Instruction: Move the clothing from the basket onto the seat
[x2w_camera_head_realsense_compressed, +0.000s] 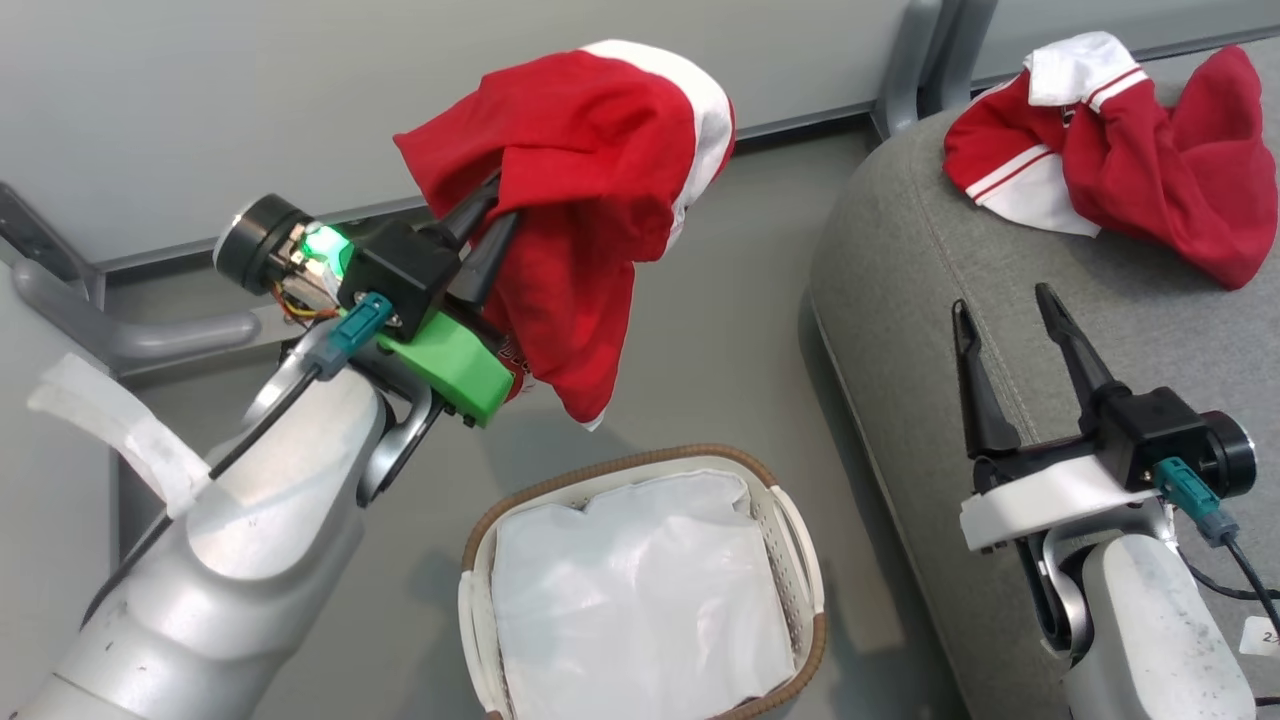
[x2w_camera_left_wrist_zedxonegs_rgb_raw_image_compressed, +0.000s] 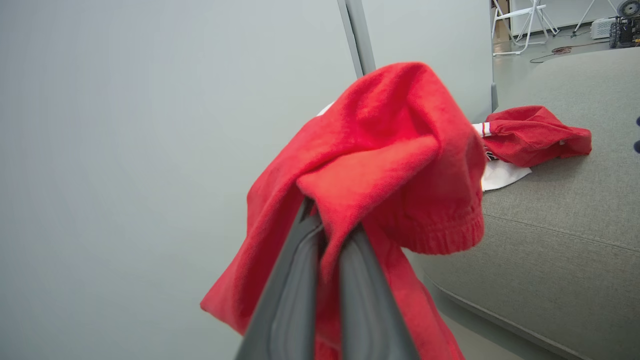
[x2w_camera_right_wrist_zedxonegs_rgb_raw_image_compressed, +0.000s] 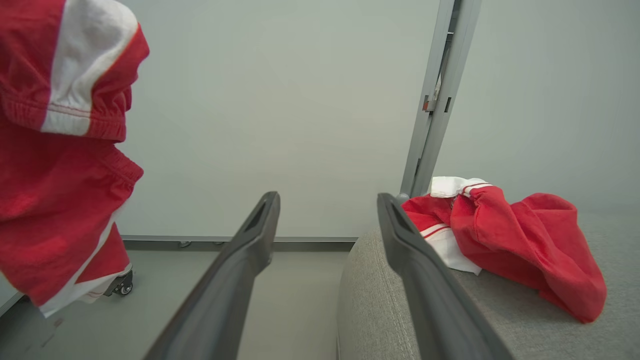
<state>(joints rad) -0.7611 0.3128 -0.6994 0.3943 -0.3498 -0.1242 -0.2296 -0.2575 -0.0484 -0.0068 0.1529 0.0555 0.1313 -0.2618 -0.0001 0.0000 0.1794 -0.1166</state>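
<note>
While the red shorts (x2w_camera_head_realsense_compressed: 585, 190) were pinched in the closed left gripper (x2w_camera_head_realsense_compressed: 488, 232), they hung in the air above the floor (x2w_camera_head_realsense_compressed: 720, 330). They were just beyond the basket (x2w_camera_head_realsense_compressed: 620, 462) and apart from the seat (x2w_camera_head_realsense_compressed: 900, 300). Cloth was bunched and draped over the fingertips, so the shorts were hanging rather than spread out. Their long axis ran roughly up and down. The gathered waistband end with its white panel sat on top, away from the robot. A loose hem corner pointed down towards the basket's far rim.

From the shorts, the seat lay to the robot's right across a strip of bare floor. The coming carry therefore looked like a sideways swing to the right by the left arm. I judged that the dangling hem would need to pass over the seat's rounded edge and not drag against it.

A second red garment (x2w_camera_head_realsense_compressed: 1130, 160) lay crumpled on the far part of the seat, near the wall (x2w_camera_head_realsense_compressed: 300, 80). The right gripper (x2w_camera_head_realsense_compressed: 1002, 298) was the nearer of the two to the seat. It hovered over the seat's edge with its fingers spread wide and nothing between them, pointing towards the wall to the left of that garment. The basket showed its white liner (x2w_camera_head_realsense_compressed: 630, 590) across the opening, so the shorts were probably the last piece to move.
</note>
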